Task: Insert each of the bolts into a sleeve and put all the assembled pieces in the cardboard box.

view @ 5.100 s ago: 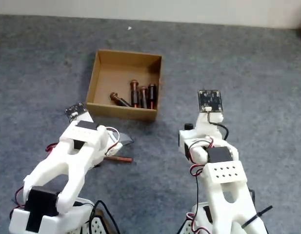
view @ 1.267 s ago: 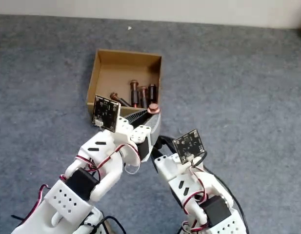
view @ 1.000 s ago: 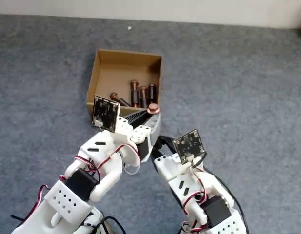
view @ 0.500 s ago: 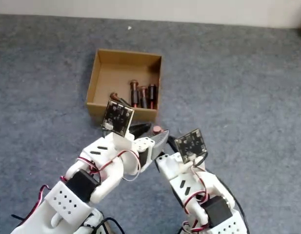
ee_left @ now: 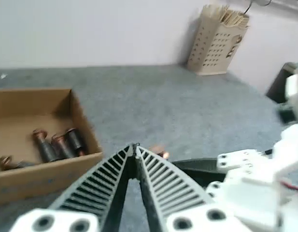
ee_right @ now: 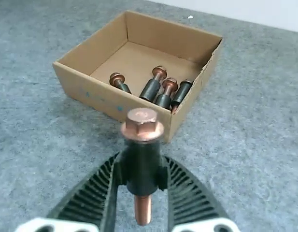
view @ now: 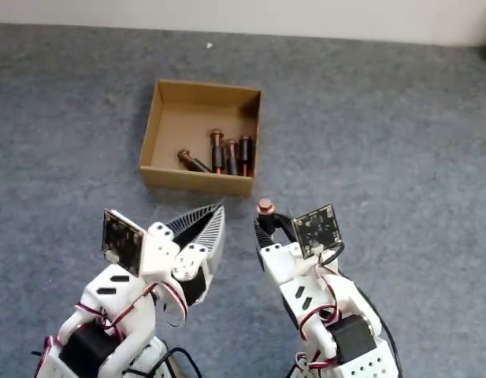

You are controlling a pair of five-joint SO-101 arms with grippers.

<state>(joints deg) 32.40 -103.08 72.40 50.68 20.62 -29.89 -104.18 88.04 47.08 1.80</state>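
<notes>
Bolt (ee_right: 142,126) now seated in sleeve (ee_right: 140,157), clamped in right gripper (ee_right: 140,166); left gripper (ee_left: 135,147), tips together and empty, has withdrawn alongside; cardboard box (ee_right: 91,92) just ahead of the claw, awaiting this fifth piece.

The table (view: 400,118) has a grey carpet-like top. An open cardboard box (view: 197,180) sits flat on it; a white speck (view: 209,46) lies beyond.
</notes>
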